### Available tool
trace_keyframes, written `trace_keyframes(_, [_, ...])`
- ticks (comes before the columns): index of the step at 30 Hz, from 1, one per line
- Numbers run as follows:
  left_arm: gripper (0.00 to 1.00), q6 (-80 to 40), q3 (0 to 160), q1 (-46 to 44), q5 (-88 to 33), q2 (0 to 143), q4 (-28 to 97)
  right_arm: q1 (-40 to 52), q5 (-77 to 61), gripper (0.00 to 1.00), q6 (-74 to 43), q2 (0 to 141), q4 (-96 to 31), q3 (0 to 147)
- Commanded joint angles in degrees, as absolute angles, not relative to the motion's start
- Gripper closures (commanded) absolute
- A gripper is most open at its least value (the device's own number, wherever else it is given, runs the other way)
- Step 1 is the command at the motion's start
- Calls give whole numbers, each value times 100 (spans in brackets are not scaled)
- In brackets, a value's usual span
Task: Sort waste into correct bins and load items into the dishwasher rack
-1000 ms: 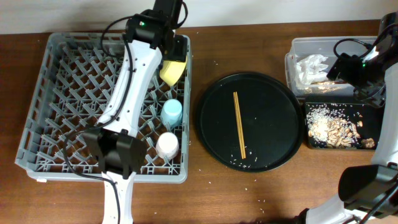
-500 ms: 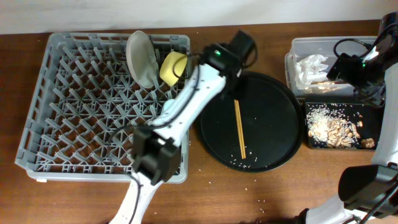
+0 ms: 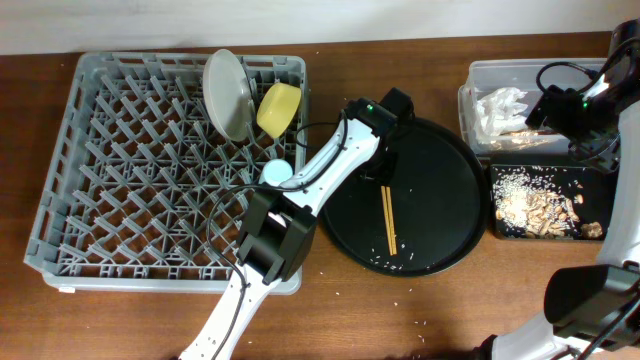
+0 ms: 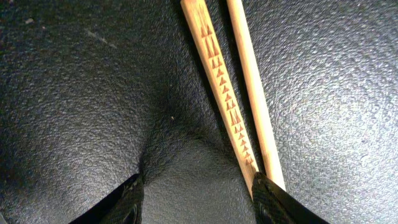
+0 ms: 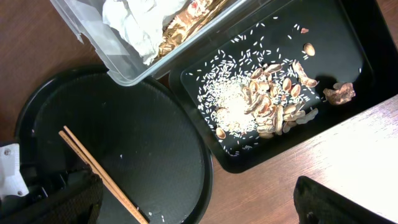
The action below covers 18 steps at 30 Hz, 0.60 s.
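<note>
Two wooden chopsticks (image 3: 388,222) lie together on the large round black tray (image 3: 440,150). My left gripper (image 3: 385,178) is open and low over their far end. In the left wrist view the chopsticks (image 4: 231,93) run up to the right finger, and the gripper (image 4: 199,200) holds nothing. The white plate (image 3: 227,93), yellow bowl (image 3: 280,108) and light blue cup (image 3: 277,172) sit in the grey rack (image 3: 100,180). The pink cup is hidden by my arm. My right gripper (image 5: 199,205) is open and empty above the bins.
The clear tub (image 5: 118,68) holds the white napkin (image 5: 134,22) and the brown-gold wrapper (image 5: 180,25). The shallow black tray (image 5: 348,37) holds rice (image 5: 227,102) and brown bits (image 5: 280,109). A few rice grains lie on the round tray and the wooden table.
My left arm swung from the back of the rack across to the round tray and came down at the chopsticks' far end. The plate now shows standing in the rack. The right arm stayed still.
</note>
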State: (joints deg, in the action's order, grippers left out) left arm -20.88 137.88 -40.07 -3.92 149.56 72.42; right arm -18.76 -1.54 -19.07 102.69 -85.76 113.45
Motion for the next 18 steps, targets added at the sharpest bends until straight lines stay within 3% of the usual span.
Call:
trace_keyframes(1, [44,-2187,13802,-4075,-416,15152,7199,-1876,-145,2,-1916,10195,-8595,11458])
trace_keyframes(10, [44,-2185,13764,-4163,-301,15198,7159,-1876,-145,2,-1916,10195,-8595,11458])
trace_keyframes(11, [50,-2185,13703,-4165,-193,15209,7140,-1876,-145,2,-1916,10195,-8595,11458])
trace_keyframes(14, [92,-2185,13590,-4165,-126,15214,7113,-1876,-145,2,-1916,10195,-8595,11458])
trace_keyframes(15, [98,-2185,13590,-4165,-62,15214,7091,-1876,-145,1,-1916,10195,-8595,11458])
trace_keyframes(18, [99,-2185,13600,-4165,-67,15214,7078,-1876,-145,1,-1916,10195,-8595,11458])
